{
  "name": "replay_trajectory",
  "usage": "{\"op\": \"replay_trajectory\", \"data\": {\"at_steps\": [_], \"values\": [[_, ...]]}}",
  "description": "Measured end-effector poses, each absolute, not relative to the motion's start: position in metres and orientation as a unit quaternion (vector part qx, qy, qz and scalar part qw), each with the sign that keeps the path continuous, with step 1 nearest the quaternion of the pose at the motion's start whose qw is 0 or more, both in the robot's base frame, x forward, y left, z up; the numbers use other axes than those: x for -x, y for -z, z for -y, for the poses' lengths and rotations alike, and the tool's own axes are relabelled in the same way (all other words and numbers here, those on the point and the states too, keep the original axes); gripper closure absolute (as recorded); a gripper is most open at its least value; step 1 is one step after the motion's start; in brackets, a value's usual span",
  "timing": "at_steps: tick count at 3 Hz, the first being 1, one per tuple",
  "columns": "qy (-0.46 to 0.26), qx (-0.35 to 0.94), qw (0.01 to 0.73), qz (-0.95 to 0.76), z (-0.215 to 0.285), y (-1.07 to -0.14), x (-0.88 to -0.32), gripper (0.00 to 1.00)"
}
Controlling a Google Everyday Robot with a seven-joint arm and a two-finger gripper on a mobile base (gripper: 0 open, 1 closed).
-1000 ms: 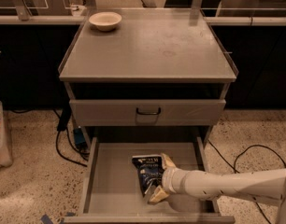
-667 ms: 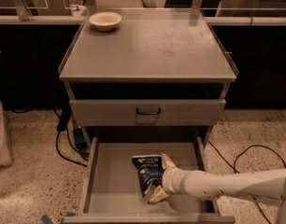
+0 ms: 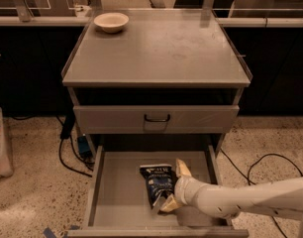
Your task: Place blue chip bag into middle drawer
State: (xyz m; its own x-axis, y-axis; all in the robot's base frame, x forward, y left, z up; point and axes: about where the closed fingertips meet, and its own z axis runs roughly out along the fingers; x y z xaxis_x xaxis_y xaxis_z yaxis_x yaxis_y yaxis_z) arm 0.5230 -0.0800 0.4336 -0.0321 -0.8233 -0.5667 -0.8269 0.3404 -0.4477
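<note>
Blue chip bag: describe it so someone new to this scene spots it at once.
Find the grey cabinet with a cream bowl on top; below its handled drawer front, the middle drawer is pulled out. On its floor lies the blue chip bag, beside the gripper: the only dark, crinkled, white-lettered thing there.

Arm (image 3: 255, 202) was smooth off-white tubing, swelling into a rounded wrist (image 3: 191, 190). Its gripper (image 3: 172, 185), inside the middle drawer (image 3: 117, 192), had two tan, paddle-shaped fingers (image 3: 181, 166) spread apart.
</note>
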Motion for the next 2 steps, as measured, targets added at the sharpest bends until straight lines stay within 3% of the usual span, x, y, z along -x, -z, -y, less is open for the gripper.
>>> {"op": "replay_trajectory", "data": {"at_steps": [2], "values": [[0.152,0.541,0.423,-0.711,0.126,-0.548,-0.488,0.0]]}}
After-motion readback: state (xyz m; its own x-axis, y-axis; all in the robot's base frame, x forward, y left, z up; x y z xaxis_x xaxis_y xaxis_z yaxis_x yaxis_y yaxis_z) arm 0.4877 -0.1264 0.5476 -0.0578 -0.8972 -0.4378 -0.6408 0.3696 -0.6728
